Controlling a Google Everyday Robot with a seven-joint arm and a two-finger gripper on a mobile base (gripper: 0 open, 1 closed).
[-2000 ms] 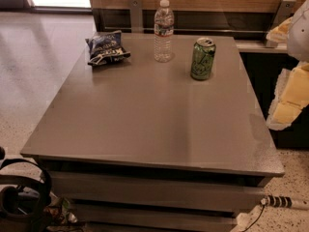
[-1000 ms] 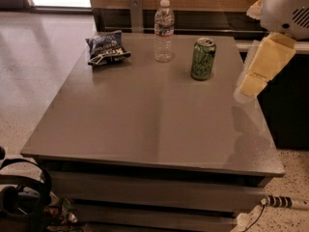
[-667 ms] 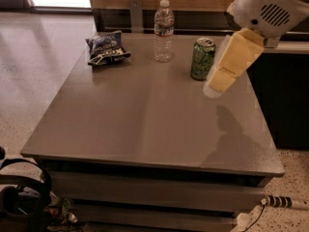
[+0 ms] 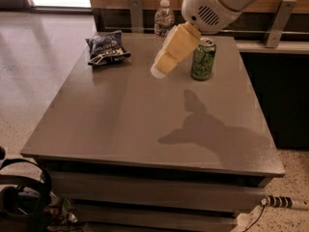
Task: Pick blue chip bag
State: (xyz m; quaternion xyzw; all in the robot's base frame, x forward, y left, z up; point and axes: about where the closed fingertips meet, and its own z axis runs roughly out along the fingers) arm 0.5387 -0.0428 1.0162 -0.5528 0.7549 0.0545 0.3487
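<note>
The blue chip bag [image 4: 106,48] lies crinkled at the far left of the grey table [image 4: 120,124], dark navy with white lettering. My gripper [image 4: 158,71] hangs in the air above the far middle of the table, to the right of the bag and well apart from it. It comes down from the white arm [image 4: 217,4] at the top right. It stands in front of the clear water bottle [image 4: 164,19] and left of the green soda can [image 4: 203,58].
The arm's shadow [image 4: 207,129] falls on the right half of the table. A dark counter with a rail [image 4: 270,33] runs behind and to the right. Cables and black gear [image 4: 24,197] lie on the floor at the lower left.
The arm has swung in from the right edge and moved left across the far side of the table, now passing the can toward the bottle and bag. The objects have not moved.
</note>
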